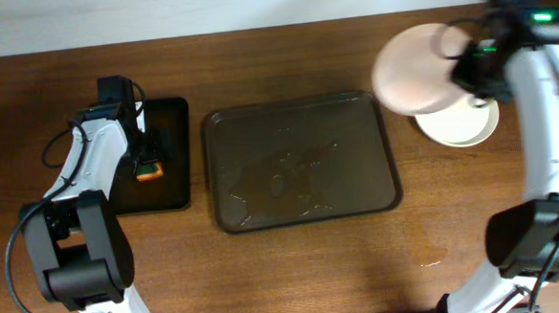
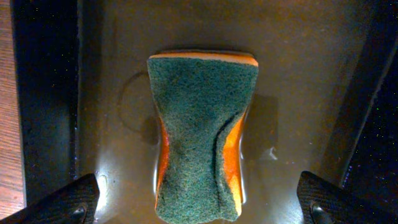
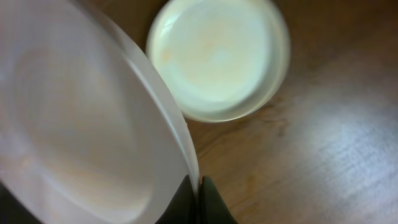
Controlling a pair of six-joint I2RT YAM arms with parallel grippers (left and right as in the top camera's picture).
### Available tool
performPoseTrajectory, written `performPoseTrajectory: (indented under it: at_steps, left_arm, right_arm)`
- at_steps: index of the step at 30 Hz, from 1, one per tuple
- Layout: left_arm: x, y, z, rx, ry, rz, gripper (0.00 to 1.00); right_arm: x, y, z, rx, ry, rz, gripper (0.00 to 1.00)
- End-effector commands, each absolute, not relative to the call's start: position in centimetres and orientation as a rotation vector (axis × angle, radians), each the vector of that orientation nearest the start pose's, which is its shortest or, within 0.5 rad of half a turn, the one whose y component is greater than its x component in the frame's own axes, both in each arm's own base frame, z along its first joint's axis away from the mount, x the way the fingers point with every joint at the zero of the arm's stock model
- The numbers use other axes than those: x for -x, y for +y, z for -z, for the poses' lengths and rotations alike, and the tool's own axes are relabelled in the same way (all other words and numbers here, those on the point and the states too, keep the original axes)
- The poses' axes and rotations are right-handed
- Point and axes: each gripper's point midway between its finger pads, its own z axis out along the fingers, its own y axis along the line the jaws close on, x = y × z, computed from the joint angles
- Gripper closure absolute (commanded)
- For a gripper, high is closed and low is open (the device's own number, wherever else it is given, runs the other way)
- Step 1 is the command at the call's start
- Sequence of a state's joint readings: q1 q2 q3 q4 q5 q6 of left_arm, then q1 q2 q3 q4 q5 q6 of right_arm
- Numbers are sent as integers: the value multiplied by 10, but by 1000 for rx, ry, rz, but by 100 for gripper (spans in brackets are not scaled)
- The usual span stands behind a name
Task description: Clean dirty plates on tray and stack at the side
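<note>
My right gripper (image 3: 199, 186) is shut on the rim of a plain white plate (image 1: 414, 68), held tilted in the air at the table's back right. Below and to its right, white plates (image 1: 462, 126) lie on the wood; the right wrist view shows the top plate (image 3: 217, 59) clean. The dark brown tray (image 1: 301, 161) in the middle holds no plates, only wet streaks. My left gripper (image 2: 199, 208) hangs open over a green and orange sponge (image 2: 202, 137) lying on the small black tray (image 1: 169, 153); its fingertips (image 2: 68, 202) stand wide either side of the sponge.
A small wet patch (image 1: 431, 259) marks the wood in front of the brown tray's right corner. The table's far edge meets a white wall (image 1: 205, 7).
</note>
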State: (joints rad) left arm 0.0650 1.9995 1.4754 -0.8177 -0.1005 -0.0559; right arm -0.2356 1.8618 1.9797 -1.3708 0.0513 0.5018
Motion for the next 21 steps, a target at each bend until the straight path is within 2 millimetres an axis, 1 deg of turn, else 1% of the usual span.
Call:
performPoseTrajectory:
  at_steps: [1,3,5,6,8,11,14,15,16,18,19,21]
  left_arm:
    - [-424,45,-41,190,2912,-139,0]
    - [-424,45,-41,190,2912,-139,0]
    - [-424,45,-41,190,2912,-139,0]
    - [-424,45,-41,190,2912,-139,0]
    - [-424,45,-41,190,2912,-139,0]
    - [-424,45,-41,190,2912,-139,0]
    - [-424,45,-41,190,2912,-139,0]
    - [-424,45,-41,190,2912,-139,0]
    - [-424,45,-41,190,2912,-139,0]
    - [-424,45,-41,190,2912,-139,0]
    - [-424,45,-41,190,2912,-139,0]
    - [-424,45,-41,190,2912,-139,0]
  right_arm:
    - [-379,-157,-232,-1243,2505,-88,96]
    - [-367,-186,-225,-1338,2470,-70,96]
    - [-363,-202,-213,-1391,2450,-60,96]
    - [-364,-206,-206,-1402,2450,-57,96]
    - [-366,-210,-181,-1421,2466,-55,96]
    - [-371,-209,-151,-1425,2492,-57,96]
    - [-372,-208,-114,-1437,2515,-63,96]
    - [-373,-208,-106,-1436,2517,-73,94]
    - [-375,-204,-100,-1430,2516,-103,89]
    - [-381,-194,-93,-1414,2515,-203,83]
    - [-383,-190,-92,-1408,2514,-246,76]
    - [-388,-182,-94,-1393,2511,-326,46]
